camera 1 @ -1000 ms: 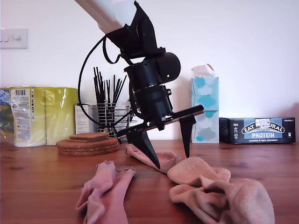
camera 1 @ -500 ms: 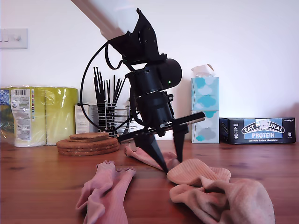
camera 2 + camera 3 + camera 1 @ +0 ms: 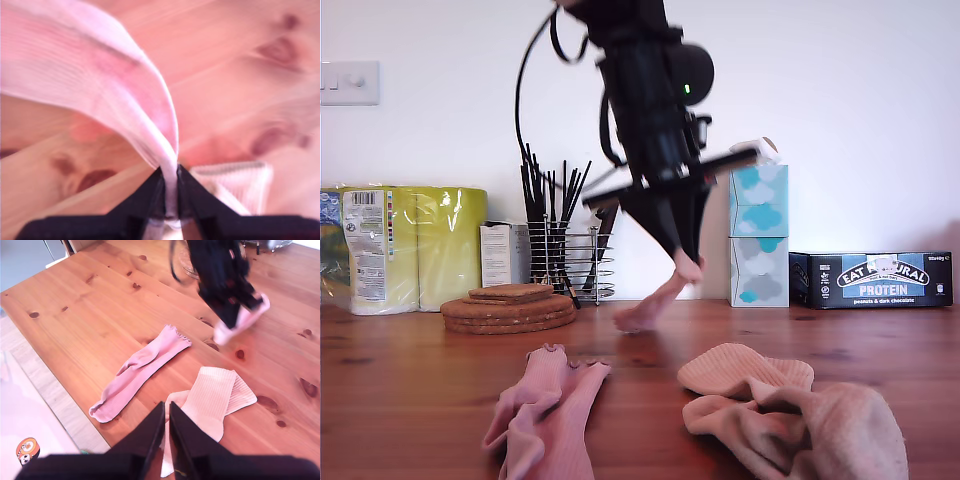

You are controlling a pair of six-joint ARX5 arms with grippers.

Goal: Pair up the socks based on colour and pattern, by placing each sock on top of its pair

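One pink sock airborne, its mate flat on the counter below.

My first hand (image 3: 687, 262) is pinched shut on a rose-pink sock (image 3: 655, 300), which hangs lengthwise under the fingertips, cuff end just clear of the counter (image 3: 410, 390). The other rose-pink sock (image 3: 542, 408) lies stretched out below and nearer the exterior camera than that hand, frilly cuff toward it, long axis running away from it. My first hand is the nearer one to that mate; likely next step is carrying across and laying down along that axis. My second hand (image 3: 167, 432) sits high, fingers pressed together on nothing, over the beige socks (image 3: 212, 400). Second wrist view gives the whole layout from above; first wrist view shows only the pinch (image 3: 170, 192) and blurred wood.
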